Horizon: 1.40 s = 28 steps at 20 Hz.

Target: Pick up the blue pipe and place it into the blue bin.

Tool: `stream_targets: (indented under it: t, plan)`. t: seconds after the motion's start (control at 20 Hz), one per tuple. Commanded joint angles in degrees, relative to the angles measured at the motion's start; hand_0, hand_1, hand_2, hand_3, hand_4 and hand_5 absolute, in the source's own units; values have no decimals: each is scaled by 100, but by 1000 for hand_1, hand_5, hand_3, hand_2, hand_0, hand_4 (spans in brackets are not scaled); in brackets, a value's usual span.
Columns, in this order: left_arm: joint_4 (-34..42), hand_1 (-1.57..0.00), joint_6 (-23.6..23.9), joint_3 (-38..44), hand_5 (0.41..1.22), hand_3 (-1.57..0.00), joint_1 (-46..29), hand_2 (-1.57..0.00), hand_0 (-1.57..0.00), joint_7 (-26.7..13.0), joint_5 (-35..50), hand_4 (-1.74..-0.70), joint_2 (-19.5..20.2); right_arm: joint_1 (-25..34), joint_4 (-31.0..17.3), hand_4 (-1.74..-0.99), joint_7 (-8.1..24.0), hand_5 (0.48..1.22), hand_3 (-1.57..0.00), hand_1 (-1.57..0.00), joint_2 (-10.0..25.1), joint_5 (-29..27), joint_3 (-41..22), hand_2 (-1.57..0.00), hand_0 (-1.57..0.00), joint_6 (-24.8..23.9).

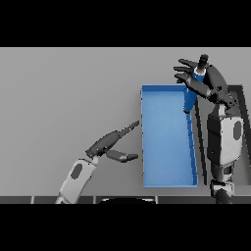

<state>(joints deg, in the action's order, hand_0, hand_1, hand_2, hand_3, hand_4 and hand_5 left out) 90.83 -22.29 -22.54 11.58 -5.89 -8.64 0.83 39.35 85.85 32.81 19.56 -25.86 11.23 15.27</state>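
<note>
The blue bin lies on the grey table, right of centre. My right hand hovers over the bin's far right corner with its fingers spread. The blue pipe is tilted in that hand, between thumb and palm, its lower end inside the bin near the far right corner. The fingers stand straight. My left hand sits left of the bin near its left wall, fingers straight and thumb apart, holding nothing.
A dark frame-like object shows at the table's right edge behind my right forearm. The table's front edge runs along the bottom of the view.
</note>
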Motion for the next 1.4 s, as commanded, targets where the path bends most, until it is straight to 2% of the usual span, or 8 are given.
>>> stream_targets:
  t: [0.0, 0.4, 0.45, 0.65, 0.8, 0.95, 1.15, 1.35]
  plan:
    - [-32, 1, 29, 6, 422, 1, 0, 1, 1, -50, -15, -877, -19, -271, 116, -1741, 83, 1221, -1571, -1571, -13, 20, 30, -1571, -1571, -58]
    - [92, 1, 44, -63, 422, 1, -100, 1, 1, 45, -43, -888, -8, -1622, 321, -1741, 213, 1221, -1521, -1571, 643, 51, -1211, -1571, -1571, -1562]
    - [85, 1, 20, -51, 420, 1, -106, 1, 1, -18, -20, -887, 12, -1766, 404, -1741, 213, 1221, -1255, -1571, 789, -10, -1479, -1571, -1571, -1820]
    - [92, 1, 28, -71, 421, 1, -105, 1, 1, -41, -48, -883, 16, -1830, 459, -1741, 105, 1221, -847, -1548, 1120, 103, -2059, -1571, -1571, -2461]
    - [94, 1, 49, -98, 422, 1, -96, 1, 1, -51, -73, -878, -13, -1648, 129, -1503, 90, 1221, -504, -855, 1361, 55, -2495, -856, -937, -2757]
    - [209, 1, 24, -70, 428, 1, -117, 1, 1, -69, 0, -878, 36, -1403, -282, -1275, 213, 1186, -258, -437, 1867, -394, -3312, -438, -479, -2594]
    - [168, 1, 51, -112, 428, 1, -148, 1, 1, -153, -24, -886, -26, -832, -593, -1110, 214, 979, -105, -179, 2963, -1369, -4999, -179, -196, -2369]
    - [190, 1, 75, -159, 427, 1, -236, 1, 1, -12, -73, -885, -16, -515, -491, -1063, 214, 846, -42, -73, 3210, -1672, -5725, -73, -80, -2600]
